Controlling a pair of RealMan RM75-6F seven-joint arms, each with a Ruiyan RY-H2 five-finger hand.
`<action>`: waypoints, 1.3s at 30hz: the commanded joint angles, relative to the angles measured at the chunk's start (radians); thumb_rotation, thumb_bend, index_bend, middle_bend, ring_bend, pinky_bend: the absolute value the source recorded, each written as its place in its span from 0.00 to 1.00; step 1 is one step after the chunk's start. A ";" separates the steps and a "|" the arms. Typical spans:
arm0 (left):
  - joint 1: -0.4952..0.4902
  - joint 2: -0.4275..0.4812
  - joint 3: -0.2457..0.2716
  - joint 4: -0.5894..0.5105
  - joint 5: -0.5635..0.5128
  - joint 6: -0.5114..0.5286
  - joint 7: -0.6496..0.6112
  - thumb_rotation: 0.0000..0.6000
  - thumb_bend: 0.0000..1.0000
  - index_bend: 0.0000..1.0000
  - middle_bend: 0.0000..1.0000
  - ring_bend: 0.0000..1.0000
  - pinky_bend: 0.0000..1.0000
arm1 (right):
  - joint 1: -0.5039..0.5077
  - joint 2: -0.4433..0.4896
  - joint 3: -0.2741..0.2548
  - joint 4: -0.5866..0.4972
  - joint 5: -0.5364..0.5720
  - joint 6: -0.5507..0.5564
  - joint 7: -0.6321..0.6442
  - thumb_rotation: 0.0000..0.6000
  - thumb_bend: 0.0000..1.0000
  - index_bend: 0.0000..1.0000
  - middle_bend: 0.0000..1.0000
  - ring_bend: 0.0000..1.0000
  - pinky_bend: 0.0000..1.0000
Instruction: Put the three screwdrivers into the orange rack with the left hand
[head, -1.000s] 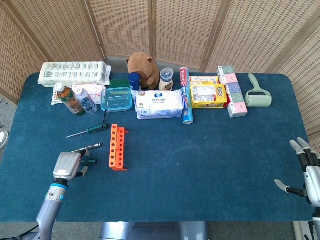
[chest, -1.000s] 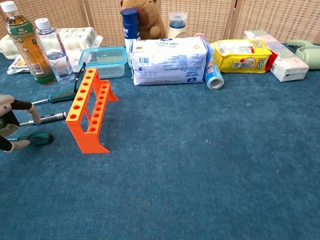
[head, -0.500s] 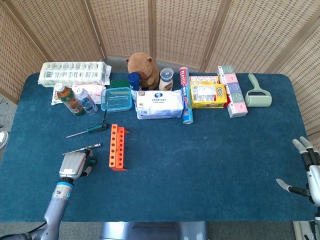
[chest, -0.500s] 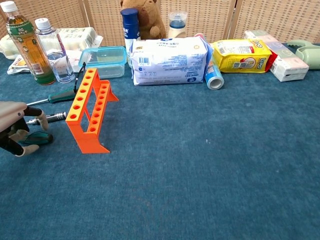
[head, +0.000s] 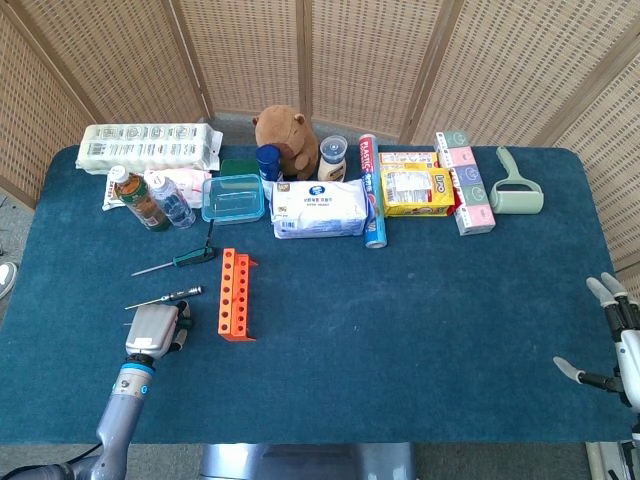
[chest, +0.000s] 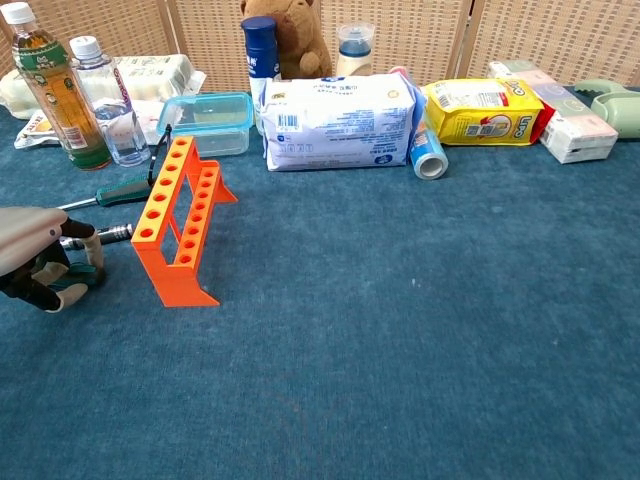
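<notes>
Setting: woven cane screens behind a tabletop (head: 400, 330) covered in blue felt-like cloth.
Rack: orange rack (head: 236, 295), moulded plastic, two tiers of round holes, standing upright left of centre; long axis runs front to back.
Upper screwdriver: green-handled screwdriver (head: 176, 261) lying flat beyond the left hand, thin metal shaft pointing left.
Middle screwdriver: metal-handled screwdriver (head: 165, 297), lying flat, roughly left to right, just left of the rack.
Third screwdriver: green handle (chest: 80, 272) under the left hand.
Left hand: left hand (head: 154, 329), fingers (chest: 52, 290) curled down around that green handle.
Right hand: right hand (head: 615, 340) at the right tabletop edge, fingers spread, holding nothing.
</notes>
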 joint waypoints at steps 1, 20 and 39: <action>-0.001 -0.002 0.004 -0.001 -0.006 0.001 0.005 1.00 0.46 0.45 0.89 0.79 0.89 | 0.000 0.001 -0.001 0.000 -0.002 -0.001 0.003 1.00 0.00 0.00 0.00 0.00 0.00; 0.061 0.163 0.048 -0.255 0.144 0.171 -0.030 1.00 0.47 0.45 0.89 0.79 0.89 | 0.003 -0.002 -0.009 -0.004 -0.013 -0.009 0.001 1.00 0.00 0.00 0.00 0.00 0.00; 0.177 0.372 0.202 -0.277 0.684 0.424 -0.820 1.00 0.47 0.45 0.89 0.79 0.89 | 0.007 -0.024 -0.027 -0.014 -0.033 -0.019 -0.071 1.00 0.00 0.00 0.00 0.00 0.00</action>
